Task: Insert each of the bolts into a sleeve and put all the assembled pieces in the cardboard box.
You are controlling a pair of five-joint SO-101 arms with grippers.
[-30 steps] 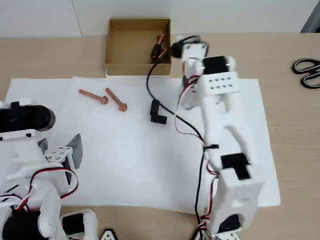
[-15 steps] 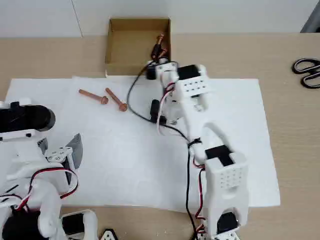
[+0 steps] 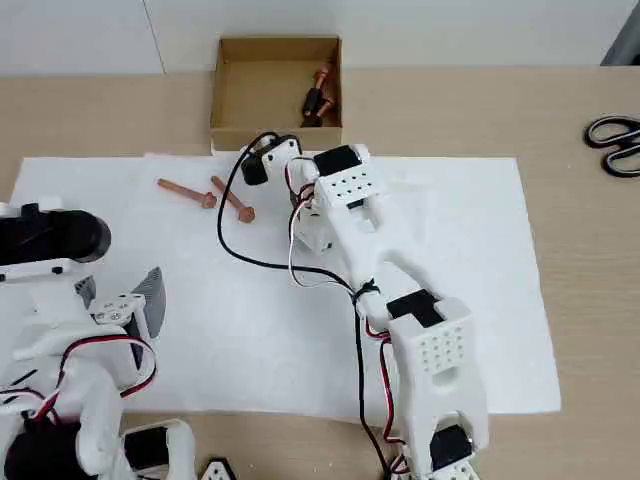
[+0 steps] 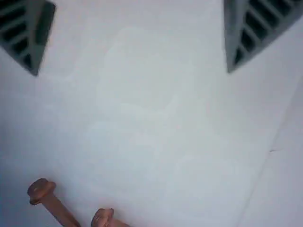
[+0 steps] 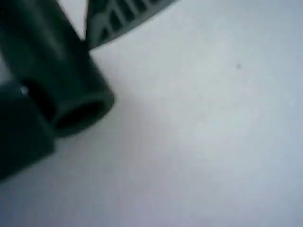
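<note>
The right gripper (image 3: 309, 218) is hovering over the black sleeve (image 5: 71, 90) on the white sheet (image 3: 250, 340) — gripping or not, I cannot tell — while the bolts (image 3: 232, 199) are lying near it, toward the wide-spread left gripper (image 4: 132, 66).

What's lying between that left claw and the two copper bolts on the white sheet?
Nothing but bare white sheet separates the left gripper from the two bolts, as the left wrist view shows.

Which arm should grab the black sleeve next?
Probably right. The right gripper hangs just over the black sleeve, close up in its wrist view. The left gripper sits back at the paper's near corner, fingers open, well away from the sleeve.
</note>
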